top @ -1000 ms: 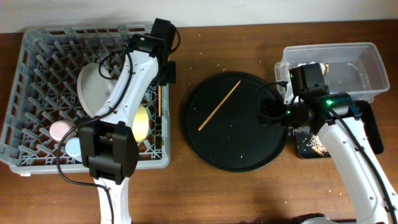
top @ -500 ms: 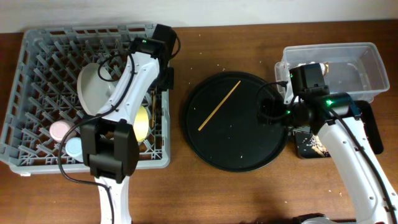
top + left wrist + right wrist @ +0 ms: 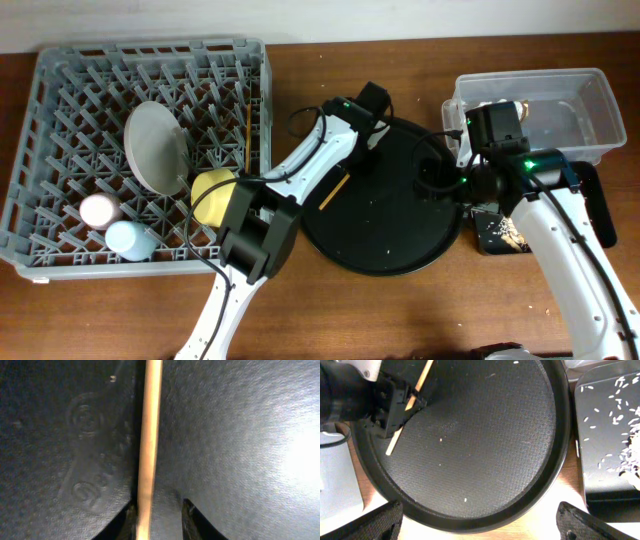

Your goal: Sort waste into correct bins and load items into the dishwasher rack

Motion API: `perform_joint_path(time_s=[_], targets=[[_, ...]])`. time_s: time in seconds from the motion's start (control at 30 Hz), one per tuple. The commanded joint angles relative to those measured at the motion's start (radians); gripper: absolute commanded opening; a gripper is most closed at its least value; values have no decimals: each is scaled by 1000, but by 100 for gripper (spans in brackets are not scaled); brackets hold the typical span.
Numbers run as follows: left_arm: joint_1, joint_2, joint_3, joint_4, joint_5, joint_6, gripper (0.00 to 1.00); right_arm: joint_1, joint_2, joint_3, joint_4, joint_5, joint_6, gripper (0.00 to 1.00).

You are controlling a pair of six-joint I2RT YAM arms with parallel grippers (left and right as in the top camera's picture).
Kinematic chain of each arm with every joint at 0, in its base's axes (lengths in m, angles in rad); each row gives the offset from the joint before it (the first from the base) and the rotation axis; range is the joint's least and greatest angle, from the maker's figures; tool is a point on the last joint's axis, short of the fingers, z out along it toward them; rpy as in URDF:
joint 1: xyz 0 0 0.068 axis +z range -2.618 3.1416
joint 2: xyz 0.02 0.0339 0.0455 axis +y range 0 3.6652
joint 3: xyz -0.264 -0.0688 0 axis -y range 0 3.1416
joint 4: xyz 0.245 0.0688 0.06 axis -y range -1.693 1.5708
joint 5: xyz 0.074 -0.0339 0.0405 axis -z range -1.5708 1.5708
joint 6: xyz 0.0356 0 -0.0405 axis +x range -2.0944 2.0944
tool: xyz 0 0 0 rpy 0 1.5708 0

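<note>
My left gripper (image 3: pixel 352 148) is down on the big round black tray (image 3: pixel 400 235), open a little, its jaws on either side of a wooden chopstick (image 3: pixel 150 435) that lies flat. The stick sits against one fingertip (image 3: pixel 131 516) with a gap to the other. Its free end (image 3: pixel 332 193) pokes out toward the tray's left side. Another chopstick (image 3: pixel 247 140) stands in the grey dishwasher rack (image 3: pixel 60 70), along with the pale plate (image 3: pixel 155 145), yellow bowl (image 3: pixel 212 195), pink cup (image 3: pixel 100 210) and blue cup (image 3: pixel 130 240). My right gripper (image 3: pixel 482 525) hovers wide open and holds nothing, over the tray's right edge.
A clear plastic tub (image 3: pixel 580 100) stands at the back right. In front of it, a shallow black tray (image 3: pixel 610 435) holds scattered rice-like scraps. A few crumbs dot the round tray and the wooden table (image 3: pixel 420 320).
My left arm has swung from the rack's right edge across to the round tray, leaving one chopstick in the rack. Its jaws have parted and now straddle the other chopstick. The right arm is still.
</note>
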Motion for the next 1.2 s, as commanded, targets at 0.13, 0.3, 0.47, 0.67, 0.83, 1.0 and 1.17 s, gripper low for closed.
perform_joint_path(time_s=[0.13,0.3,0.47,0.67,0.83,1.0,1.17], targets=[[-19,16,13,-2,-15,30,0,-6,0,14,1,9,-6,99],[86,-92,298,-270,-27,18,0,-6,0,14,0,9,-6,99],[272,-138,399,-442,-258,-98,0,-6,0,14,0,9,-6,99],[347,-138,212,-319,-183,-108,13,-6,0,14,1,9,-6,98],[349,-158,266,-346,-183,-114,33,-6,0,14,1,9,-6,98],[352,-207,294,-368,-179,-147,33,-6,0,14,1,9,-6,99],[342,-315,330,-464,-129,-159,25,-6,-3,15,10,1,-42,99]])
